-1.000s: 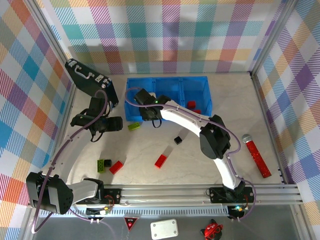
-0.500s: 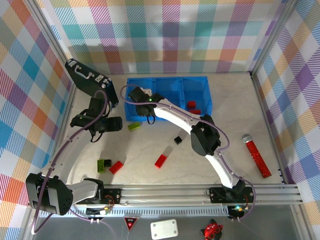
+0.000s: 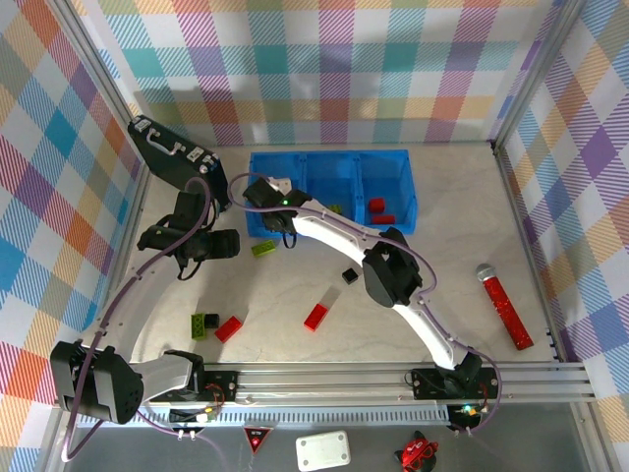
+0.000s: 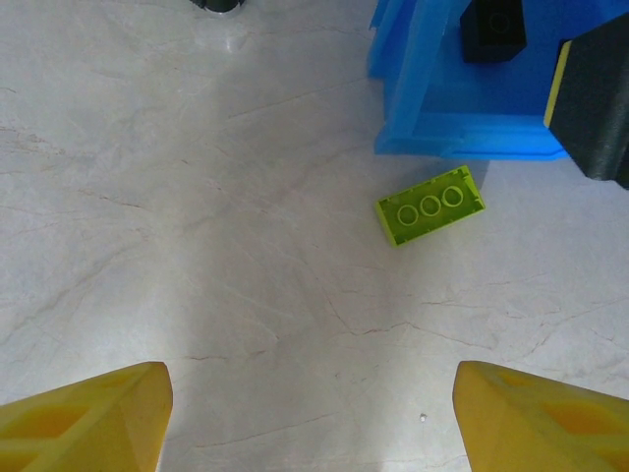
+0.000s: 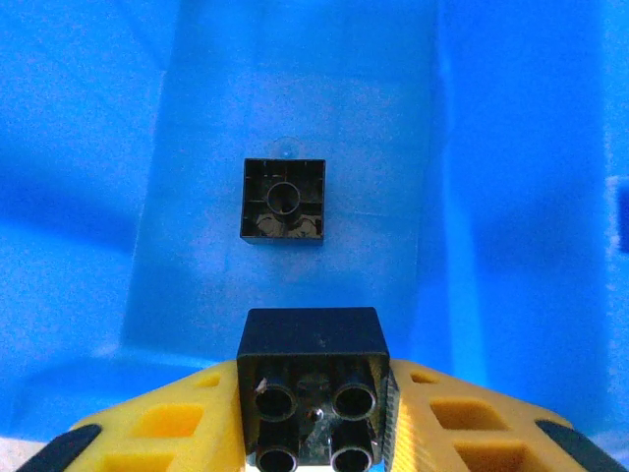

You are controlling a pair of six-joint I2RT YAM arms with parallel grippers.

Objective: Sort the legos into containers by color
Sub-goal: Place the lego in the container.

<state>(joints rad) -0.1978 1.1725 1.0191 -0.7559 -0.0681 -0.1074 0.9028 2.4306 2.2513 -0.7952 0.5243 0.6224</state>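
My right fingers (image 5: 157, 428) pinch a black brick (image 5: 313, 339) at the bottom of the wrist view. It hangs over the blue tray (image 5: 511, 197), above the compartment that sits leftmost in the top view. A second black brick (image 5: 284, 200) lies upside down on that floor, so I judge this to be the black bin, with release next. My left fingers (image 4: 88, 418) stand wide and empty over the table (image 4: 197, 197). They face the lime brick (image 4: 429, 205) just beside the tray's front wall, likely my next pick.
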